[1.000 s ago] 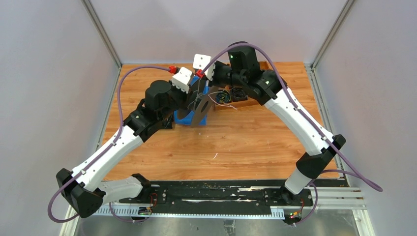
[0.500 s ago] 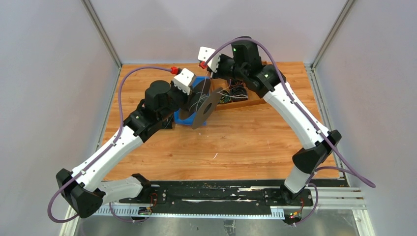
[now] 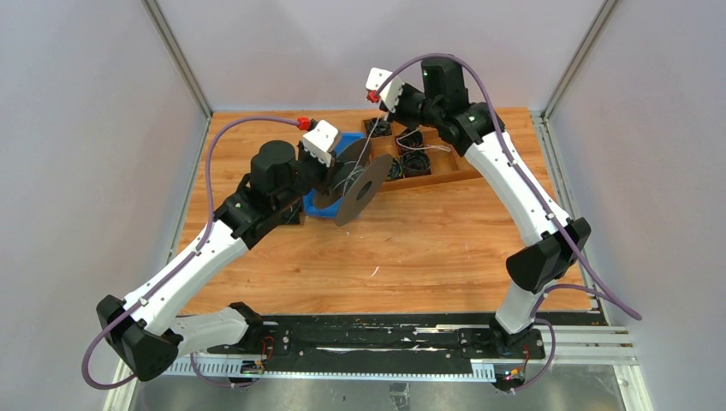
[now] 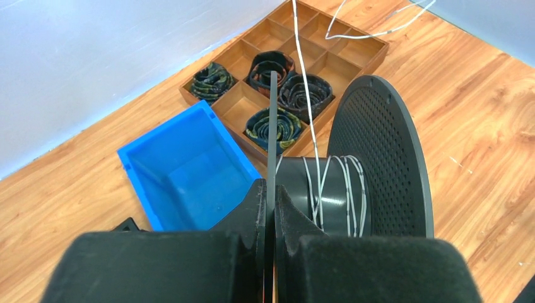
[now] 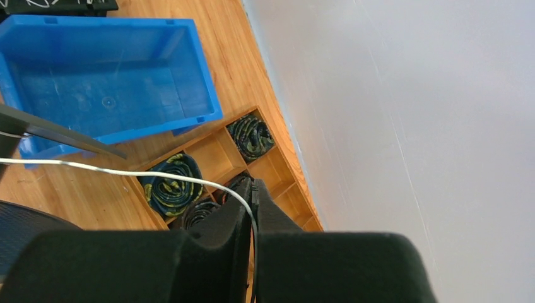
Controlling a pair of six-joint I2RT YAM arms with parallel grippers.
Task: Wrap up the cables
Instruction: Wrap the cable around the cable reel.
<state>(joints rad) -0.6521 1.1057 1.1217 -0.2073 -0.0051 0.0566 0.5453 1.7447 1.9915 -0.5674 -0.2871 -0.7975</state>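
The left pincer (image 4: 270, 189) is shut tight on the thin side of a black spool (image 4: 380, 151). It holds the spool up over the worktop (image 3: 428, 248), just beside a blue box (image 4: 189, 177). The right pincer (image 5: 252, 192) is shut too, and it pinches the cable (image 5: 126, 172), a very thin white wire. It holds the wire up high, over a wooden tray (image 4: 240, 106) with little black coils (image 4: 305, 91) in it.

The cable runs from the right pincer down to the middle of the spool. There it goes round a few times, with small gaps between the rounds. So the wrapping has begun, but I think it is only partly done. More loose wire lies over the far end of the tray, and that bit is not on the spool yet. I guess it will take many more rounds before all the wire is on
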